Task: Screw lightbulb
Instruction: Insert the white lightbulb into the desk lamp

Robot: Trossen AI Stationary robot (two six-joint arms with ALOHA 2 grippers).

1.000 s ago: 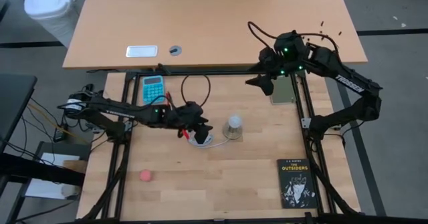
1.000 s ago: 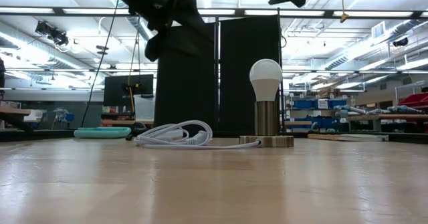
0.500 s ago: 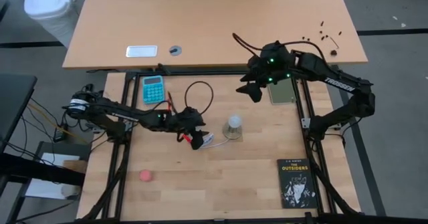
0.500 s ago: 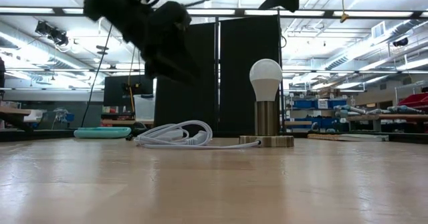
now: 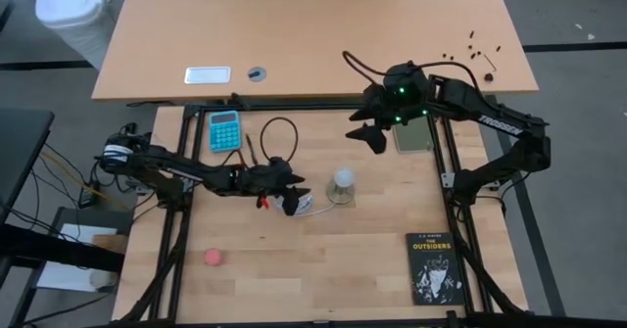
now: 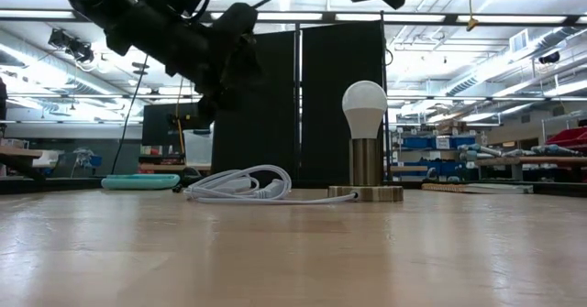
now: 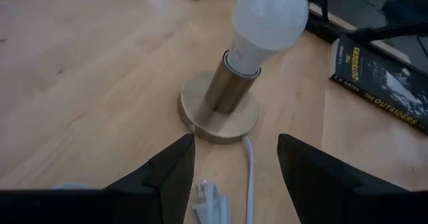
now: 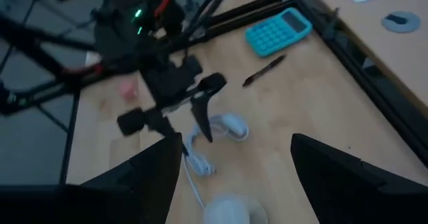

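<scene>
The white lightbulb (image 5: 342, 180) stands upright in a metal tube socket (image 7: 226, 90) on a round brass disc (image 7: 217, 120) at mid-table; the low view shows the lightbulb (image 6: 364, 105) above the tube. My left gripper (image 5: 292, 198) hovers open just left of it, over the coiled white cord (image 5: 302, 207), its fingers aimed at the socket base in the left wrist view (image 7: 235, 141), nothing between them. My right gripper (image 5: 367, 134) hangs open high above the table, beyond and to the right of the bulb (image 8: 227, 210).
A teal calculator (image 5: 224, 129) and a pen (image 8: 265, 70) lie at the far left. A black book (image 5: 434, 267) lies near right, a pink ball (image 5: 214, 257) near left. A grey pad (image 5: 413, 134) sits far right. A black cable (image 5: 281, 132) loops above my left arm.
My left gripper has sunk toward the table over the white cord, staying just left of the lightbulb, and has tipped somewhat. My right gripper has drifted from the far right corner toward the table's left, closer to the bulb. The bulb and socket have stayed put.
</scene>
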